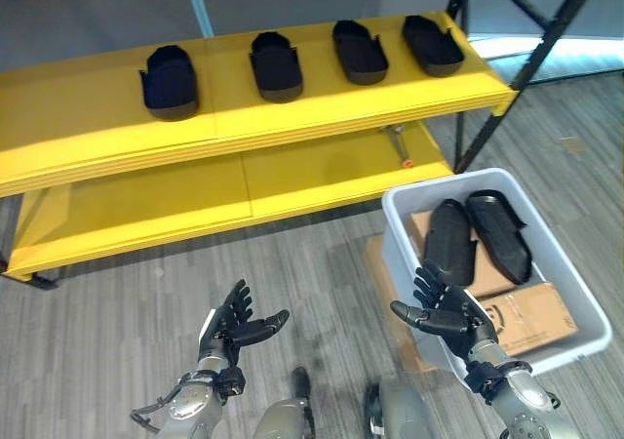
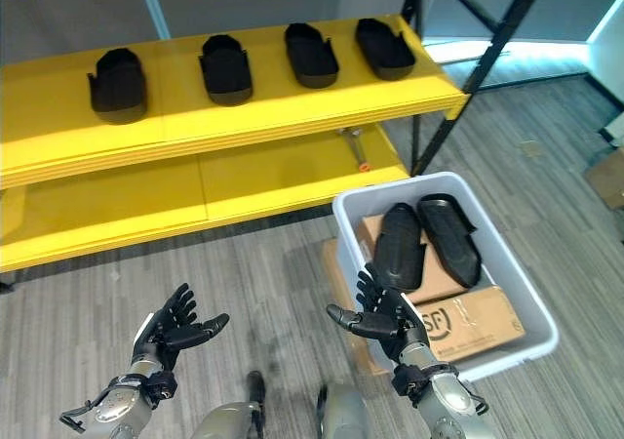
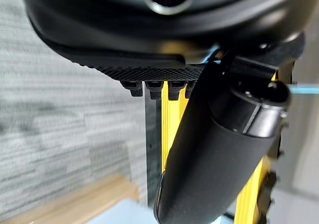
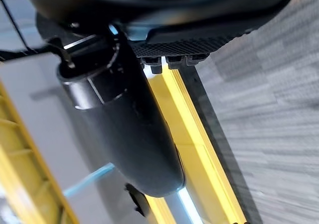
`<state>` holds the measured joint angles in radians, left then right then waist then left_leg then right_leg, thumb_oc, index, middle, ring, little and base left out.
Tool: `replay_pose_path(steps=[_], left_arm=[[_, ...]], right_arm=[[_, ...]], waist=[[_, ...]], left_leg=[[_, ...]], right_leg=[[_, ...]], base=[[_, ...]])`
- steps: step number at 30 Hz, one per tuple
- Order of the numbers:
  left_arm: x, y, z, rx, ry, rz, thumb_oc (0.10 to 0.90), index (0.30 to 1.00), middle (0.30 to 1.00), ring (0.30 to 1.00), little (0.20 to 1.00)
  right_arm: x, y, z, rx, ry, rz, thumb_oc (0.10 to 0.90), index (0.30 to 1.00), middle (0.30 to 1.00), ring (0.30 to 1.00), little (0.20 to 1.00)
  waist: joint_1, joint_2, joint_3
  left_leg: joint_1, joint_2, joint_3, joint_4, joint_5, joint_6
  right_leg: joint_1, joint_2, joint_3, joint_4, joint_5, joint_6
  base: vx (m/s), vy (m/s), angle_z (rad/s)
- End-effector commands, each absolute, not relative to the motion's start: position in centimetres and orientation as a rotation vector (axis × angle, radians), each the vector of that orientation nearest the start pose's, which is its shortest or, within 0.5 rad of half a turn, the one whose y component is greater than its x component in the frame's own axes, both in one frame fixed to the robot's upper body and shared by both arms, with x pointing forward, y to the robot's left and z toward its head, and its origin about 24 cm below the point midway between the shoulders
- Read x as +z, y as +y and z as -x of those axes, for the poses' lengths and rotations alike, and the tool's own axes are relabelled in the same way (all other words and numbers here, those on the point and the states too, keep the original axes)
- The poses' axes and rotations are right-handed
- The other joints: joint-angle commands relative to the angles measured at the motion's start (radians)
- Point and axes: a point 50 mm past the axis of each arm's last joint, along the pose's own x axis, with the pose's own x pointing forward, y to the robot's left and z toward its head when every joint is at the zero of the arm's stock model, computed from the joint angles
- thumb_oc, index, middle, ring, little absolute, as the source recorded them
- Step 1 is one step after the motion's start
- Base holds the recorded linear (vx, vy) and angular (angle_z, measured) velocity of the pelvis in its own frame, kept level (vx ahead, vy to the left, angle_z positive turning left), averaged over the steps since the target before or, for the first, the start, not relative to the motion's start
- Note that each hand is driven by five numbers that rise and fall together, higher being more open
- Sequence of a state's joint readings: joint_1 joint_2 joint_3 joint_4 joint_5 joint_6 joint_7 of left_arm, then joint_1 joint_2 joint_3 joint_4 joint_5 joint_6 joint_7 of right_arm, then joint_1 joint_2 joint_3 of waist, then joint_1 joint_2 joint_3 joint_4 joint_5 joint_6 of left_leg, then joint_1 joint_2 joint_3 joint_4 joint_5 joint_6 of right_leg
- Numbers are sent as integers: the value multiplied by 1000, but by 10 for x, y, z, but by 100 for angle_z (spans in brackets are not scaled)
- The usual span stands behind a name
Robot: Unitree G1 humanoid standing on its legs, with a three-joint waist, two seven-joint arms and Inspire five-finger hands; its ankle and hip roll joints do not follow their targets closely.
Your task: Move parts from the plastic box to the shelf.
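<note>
Fig.: parts, box and shelf, seen from your head cams. Two black parts (image 1: 450,241) (image 1: 498,234) lie side by side in the grey plastic box (image 1: 570,293), resting on brown cardboard cartons (image 1: 522,317) inside it. The box sits at your right front, on a cardboard carton (image 1: 382,273), just beside the lower right corner of the yellow shelf (image 1: 97,137). Four more black parts (image 1: 170,81) (image 1: 276,65) (image 1: 360,51) (image 1: 433,44) stand in a row on the shelf's upper board, well apart from each other. A lower yellow board (image 1: 175,205) carries a small tool w/ an orange tip (image 1: 400,146) near its right end.

Your right hand (image 1: 444,314) hovers at the box's near-left rim, fingers spread and straight, thumb out, holding nothing. Your left hand (image 1: 229,330) hangs over the grey floor (image 1: 97,332), well apart from box and shelf, fingers likewise extended, thumb out, empty. Both palms face roughly inward.

A black shelf upright w/ diagonal brace (image 1: 517,68) stands behind the box.
</note>
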<state>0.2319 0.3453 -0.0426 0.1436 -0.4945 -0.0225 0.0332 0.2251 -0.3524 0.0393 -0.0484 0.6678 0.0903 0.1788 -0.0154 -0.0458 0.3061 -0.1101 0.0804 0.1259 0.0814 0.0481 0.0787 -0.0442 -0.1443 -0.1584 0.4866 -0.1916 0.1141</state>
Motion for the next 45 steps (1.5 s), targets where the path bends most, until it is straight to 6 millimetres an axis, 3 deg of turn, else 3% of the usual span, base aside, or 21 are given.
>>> replay_pose_path(steps=[1, 2, 3, 4, 5, 6, 12, 13, 15, 27, 31, 33, 34, 35, 39, 42, 43, 45], left_arm=[[6, 241, -195, 140, 175, 116, 900, 1000, 1000, 1000, 1000], [7, 244, -192, 156, 173, 120, 900, 1000, 1000, 1000, 1000], [8, 250, -188, 187, 169, 123, 900, 1000, 1000, 1000, 1000], [8, 251, -187, 195, 167, 131, 900, 1000, 1000, 1000, 1000], [6, 252, -186, 203, 172, 138, 900, 1000, 1000, 1000, 1000], [2, 253, -182, 233, 179, 160, 900, 1000, 1000, 1000, 1000], [-3, 253, -177, 251, 196, 182, 900, 1000, 1000, 1000, 1000], [-6, 251, -176, 246, 205, 187, 900, 1000, 1000, 1000, 1000], [-10, 245, -176, 226, 222, 195, 900, 1000, 1000, 1000, 1000], [-24, 227, -175, 173, 275, 239, 900, 1000, 1000, 1000, 1000], [-23, 222, -180, 157, 267, 247, 900, 1000, 1000, 1000, 1000], [-20, 220, -184, 155, 251, 250, 900, 1000, 1000, 1000, 1000], [-15, 222, -188, 159, 223, 222, 900, 1000, 1000, 1000, 1000], [-12, 221, -190, 148, 211, 202, 900, 1000, 1000, 1000, 1000], [-13, 222, -188, 149, 215, 197, 900, 1000, 1000, 1000, 1000], [-13, 224, -188, 159, 216, 200, 900, 1000, 1000, 1000, 1000], [-13, 225, -190, 170, 209, 202, 900, 1000, 1000, 1000, 1000], [-15, 224, -190, 168, 217, 202, 900, 1000, 1000, 1000, 1000]], right_arm=[[43, -197, -214, 224, 43, -332, 900, 1000, 1000, 1000, 1000], [43, -195, -215, 232, 43, -332, 900, 1000, 1000, 1000, 1000], [45, -189, -219, 256, 41, -320, 900, 1000, 1000, 1000, 1000], [47, -186, -222, 269, 36, -319, 900, 1000, 1000, 1000, 1000], [46, -185, -222, 272, 37, -322, 900, 1000, 1000, 1000, 1000], [46, -186, -218, 277, 41, -328, 900, 1000, 1000, 1000, 1000], [44, -194, -212, 248, 48, -330, 900, 1000, 1000, 1000, 1000], [44, -199, -208, 232, 54, -323, 900, 1000, 1000, 1000, 1000], [40, -205, -201, 205, 66, -326, 900, 1000, 1000, 1000, 1000], [33, -228, -180, 92, 89, -330, 900, 1000, 1000, 1000, 1000], [34, -237, -174, 44, 86, -315, 900, 1000, 1000, 1000, 1000], [33, -238, -175, 31, 85, -316, 900, 1000, 1000, 1000, 1000], [33, -237, -178, 34, 81, -315, 900, 1000, 1000, 1000, 1000], [31, -237, -180, 30, 85, -319, 900, 1000, 1000, 1000, 1000], [30, -237, -180, 32, 87, -328, 900, 1000, 1000, 1000, 1000], [29, -235, -182, 36, 90, -314, 900, 1000, 1000, 1000, 1000], [29, -235, -184, 44, 94, -303, 900, 1000, 1000, 1000, 1000], [26, -233, -182, 45, 104, -309, 900, 1000, 1000, 1000, 1000]], waist=[[20, -20, -133], [38, -26, -142], [86, -38, -157], [101, -46, -162], [106, -56, -167], [103, -70, -171], [77, -55, -167], [58, -46, -162], [29, -35, -150], [-63, -1, -132], [-90, 5, -118], [-89, 3, -103], [-69, -3, -89], [-42, -15, -83], [-33, -22, -86], [3, -19, -83], [18, -12, -87], [16, -8, -104]], left_leg=[[28, -78, 19, -18, -117, 21], [19, -73, 41, -16, -114, 19], [-1, -61, 82, 3, -133, 11], [-6, -52, 106, 4, -133, 6], [-17, -48, 123, 7, -128, -1], [-59, 0, 178, 9, -72, -41], [-36, 67, 234, -52, 18, -96], [-24, 99, 259, -67, 52, -120], [-6, 134, 272, -67, 85, -146], [55, 231, 299, -27, 148, -199], [51, 246, 245, 31, 152, -205], [40, 231, 165, 64, 142, -190], [1, 177, 40, 90, 127, -148], [-55, 71, -58, 95, 53, -120], [-118, 60, -27, 63, 94, -124], [-165, 41, -119, -25, 132, -140], [-171, 34, -184, -76, 151, -153], [-134, 37, -189, -102, 162, -148]], right_leg=[[8, -7, -40, -57, 181, -17], [42, -31, -65, -79, 197, -11], [108, -119, -137, -119, 233, 14], [126, -134, -149, -176, 235, 15], [145, -123, -145, -236, 218, 15], [167, -60, -100, -404, 149, 19], [177, 2, -76, -502, 134, 1], [186, 30, -60, -536, 115, -14], [192, 64, -35, -551, 105, -34], [204, 140, 28, -525, 75, -105], [200, 157, 68, -505, 67, -129], [187, 159, 95, -482, 62, -139], [164, 164, 138, -472, 82, -145], [163, 159, 167, -474, 85, -141], [185, 167, 181, -484, 83, -132], [206, 172, 226, -474, 69, -124], [223, 175, 264, -465, 50, -118], [241, 170, 284, -464, 34, -109]], base=[[-138, -39, -164], [-165, -117, -131], [-159, -143, -136], [-158, -175, -156], [-291, -350, -175], [-239, -316, -113], [-119, -194, -68], [-85, -175, -41], [-130, -223, -53], [-54, -121, -30], [-16, -77, -25], [-68, -23, -34], [-45, -31, -108], [-24, -35, -122], [136, 18, -47], [261, 120, -30], [308, 186, -58], [283, 214, -79]])
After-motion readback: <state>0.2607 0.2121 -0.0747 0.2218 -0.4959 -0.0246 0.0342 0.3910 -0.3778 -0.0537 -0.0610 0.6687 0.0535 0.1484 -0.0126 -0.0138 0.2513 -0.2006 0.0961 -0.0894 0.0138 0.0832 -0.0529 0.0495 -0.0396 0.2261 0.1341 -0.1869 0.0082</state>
